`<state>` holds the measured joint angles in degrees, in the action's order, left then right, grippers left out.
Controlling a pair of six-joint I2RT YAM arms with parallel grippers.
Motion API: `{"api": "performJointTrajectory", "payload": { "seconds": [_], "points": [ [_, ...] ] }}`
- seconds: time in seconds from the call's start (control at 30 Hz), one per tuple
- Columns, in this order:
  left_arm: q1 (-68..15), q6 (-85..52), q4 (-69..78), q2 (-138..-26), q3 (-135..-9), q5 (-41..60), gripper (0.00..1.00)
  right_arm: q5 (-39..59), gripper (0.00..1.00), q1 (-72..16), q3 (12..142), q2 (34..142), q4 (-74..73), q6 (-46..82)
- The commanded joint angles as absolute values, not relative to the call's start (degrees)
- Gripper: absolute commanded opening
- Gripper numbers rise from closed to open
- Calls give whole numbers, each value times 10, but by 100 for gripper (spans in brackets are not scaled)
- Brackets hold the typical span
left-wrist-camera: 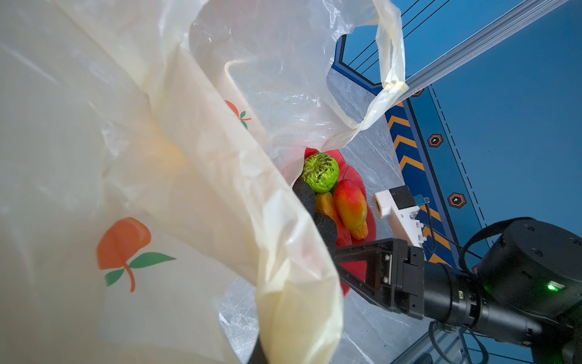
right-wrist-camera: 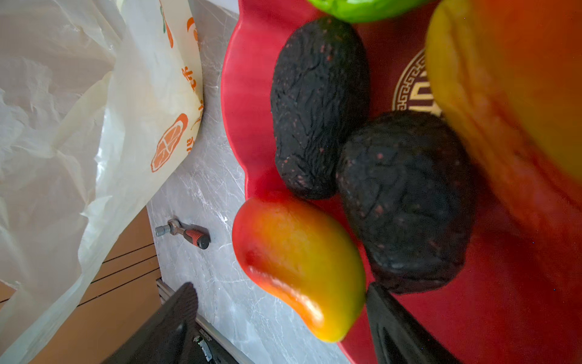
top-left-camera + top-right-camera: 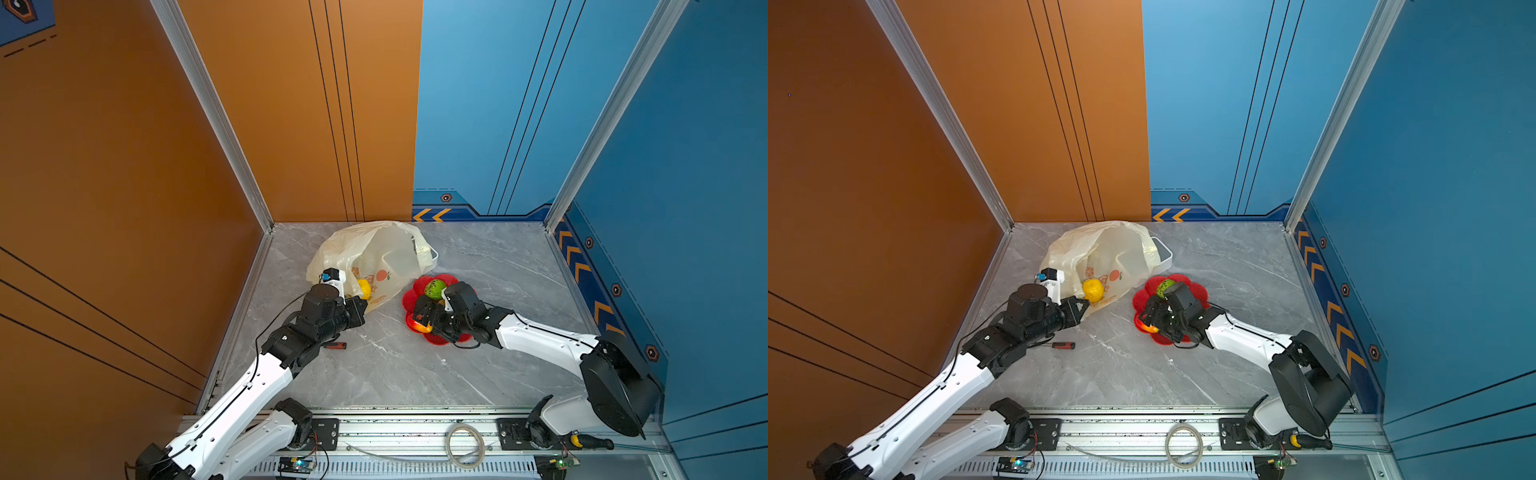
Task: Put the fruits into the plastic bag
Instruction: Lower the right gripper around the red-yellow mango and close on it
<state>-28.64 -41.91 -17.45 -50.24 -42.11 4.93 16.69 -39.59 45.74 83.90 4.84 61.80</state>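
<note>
Mostly bag-hidden, left gripper (image 3: 1078, 306) clamps plastic bag (image 1: 157, 157); right gripper (image 2: 280, 293) spread astride red-orange fruit (image 2: 299, 258); green fruit (image 2: 362, 9) cropped.

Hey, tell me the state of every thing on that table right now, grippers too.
plastic bag: mouth lifted open
left gripper: shut on the plastic bag's rim
yellow fruit: inside the bag, near its mouth
right gripper: open, straddling the red-orange fruit
red-orange fruit: at the red dish's edge, ungripped
green fruit: resting in the dish
dark fruits: two, side by side in the dish
screwdriver: lying flat, untouched
</note>
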Motion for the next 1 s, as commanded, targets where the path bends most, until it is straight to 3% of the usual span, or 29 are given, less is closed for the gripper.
{"api": "performJointTrajectory", "payload": {
  "seconds": [0.0,0.97],
  "points": [
    [-280,-419,-181,-494,-422,60,0,158,82,-413,455,834,40,630],
    [-275,-421,-188,-478,-418,60,0,116,84,-426,504,886,55,617]
  ]
}}
